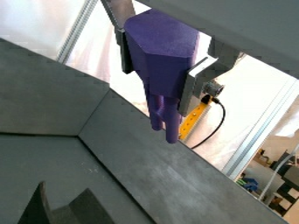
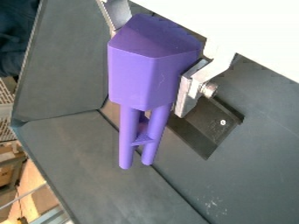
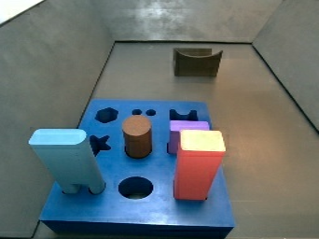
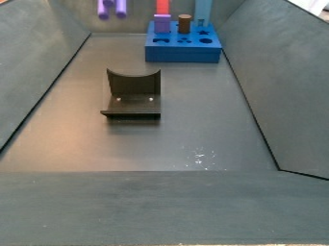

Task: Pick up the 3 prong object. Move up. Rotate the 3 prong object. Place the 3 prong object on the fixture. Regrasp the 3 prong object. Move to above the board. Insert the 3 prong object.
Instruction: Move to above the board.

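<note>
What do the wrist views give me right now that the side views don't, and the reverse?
Wrist views only: the tool closed on the wide head of the 3 prong object, silver fingers on either side, prongs pointing down.
Side views only: the board with its other pieces in it, and the whole fixture with its notch plainly empty.
Both: the 3 prong object, though a side view catches only its prongs at the frame edge, high off the floor.
</note>
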Robot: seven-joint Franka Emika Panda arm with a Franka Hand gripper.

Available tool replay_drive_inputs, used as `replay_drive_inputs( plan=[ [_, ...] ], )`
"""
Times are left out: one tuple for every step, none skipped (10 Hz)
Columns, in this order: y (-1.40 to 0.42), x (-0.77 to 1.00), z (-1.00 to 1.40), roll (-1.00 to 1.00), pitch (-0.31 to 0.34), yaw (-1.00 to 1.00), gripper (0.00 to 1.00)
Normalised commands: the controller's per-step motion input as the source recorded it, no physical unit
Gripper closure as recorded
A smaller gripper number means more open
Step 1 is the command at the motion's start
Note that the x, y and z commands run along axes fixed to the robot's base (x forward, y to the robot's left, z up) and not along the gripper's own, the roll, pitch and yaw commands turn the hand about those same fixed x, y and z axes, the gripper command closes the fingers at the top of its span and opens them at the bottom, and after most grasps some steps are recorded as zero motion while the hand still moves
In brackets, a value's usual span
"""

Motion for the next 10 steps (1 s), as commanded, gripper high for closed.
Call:
replay_drive_inputs(
  plan=[
    [-1.0, -0.81, 0.35, -1.0, -0.033, -0.05, 1.0],
    [-1.0, -0.82, 0.36, -1.0, -0.042, -0.05, 1.0],
    [-1.0, -0.9, 0.38, -1.0, -0.073, -0.05, 1.0],
    [-1.0, -0.94, 0.37, -1.0, -0.086, -0.04, 1.0],
    [-1.0, -0.98, 0.39, -1.0, -0.101, -0.05, 1.0],
    [-0.99, -1.0, 0.39, -1.0, -0.105, -0.05, 1.0],
    [-0.73, -0.83, 0.3, -1.0, -0.116, -0.06, 1.0],
    [-0.46, -0.58, 0.2, -1.0, -0.117, -0.06, 1.0],
    [-0.2, -0.33, 0.1, -1.0, -0.119, -0.07, 1.0],
    [-0.12, -0.24, 0.06, -1.0, -0.119, -0.07, 1.0]
  ],
)
